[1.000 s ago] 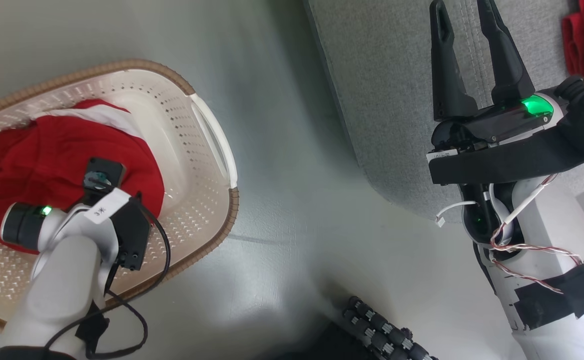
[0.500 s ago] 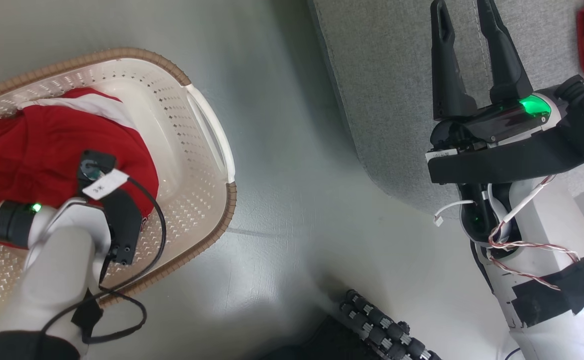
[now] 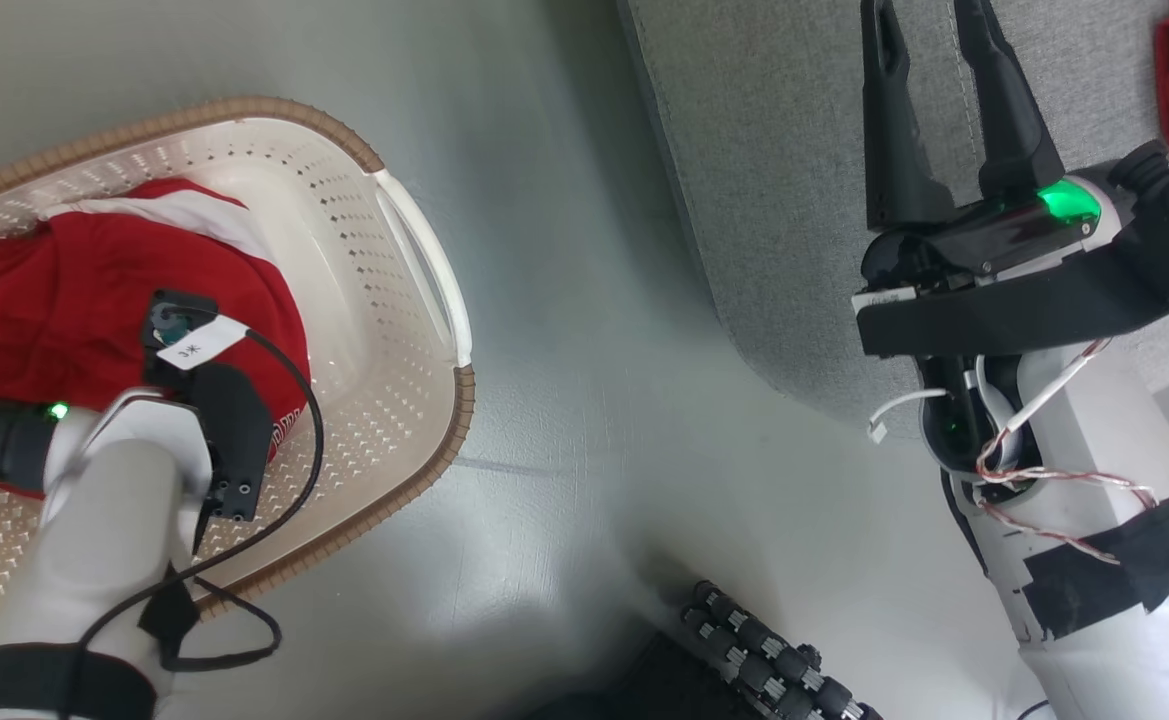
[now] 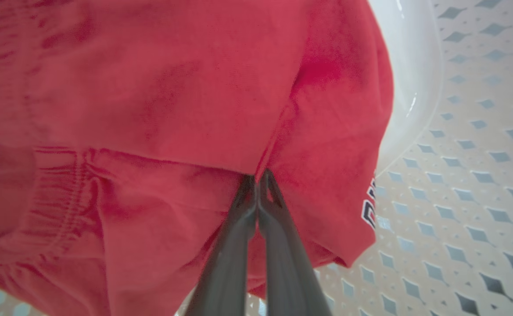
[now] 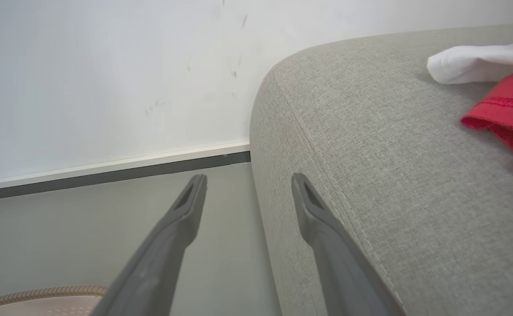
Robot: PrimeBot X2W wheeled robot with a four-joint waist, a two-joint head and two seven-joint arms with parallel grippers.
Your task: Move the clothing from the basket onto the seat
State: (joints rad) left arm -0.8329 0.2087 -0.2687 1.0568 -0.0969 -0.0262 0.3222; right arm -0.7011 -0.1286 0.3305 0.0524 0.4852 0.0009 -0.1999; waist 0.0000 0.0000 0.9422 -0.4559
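Note:
Red clothing [image 3: 64, 300] with a white band lies heaped in the cream perforated basket [image 3: 424, 270] at the left of the head view. My left arm reaches down onto the heap. In the left wrist view my left gripper [image 4: 256, 180] is shut, its tips pinching a fold of the red clothing [image 4: 173, 87] above the basket floor [image 4: 458, 184]. My right gripper [image 3: 929, 30] stands open above the grey seat [image 3: 774, 180], nothing between its fingers. Another red and white garment [image 5: 506, 114] lies on the seat [image 5: 392, 153], to the right of my right gripper [image 5: 247, 184].
Grey-green floor [image 3: 584, 350] separates the basket from the seat's rounded corner. A black ribbed roller of the robot's base [image 3: 774, 660] lies at the bottom. A white wall with a dark skirting [image 5: 107, 171] stands behind the seat.
My left gripper has closed on the red fabric, and the left arm has sunk slightly down and to the left. The right arm has barely moved.

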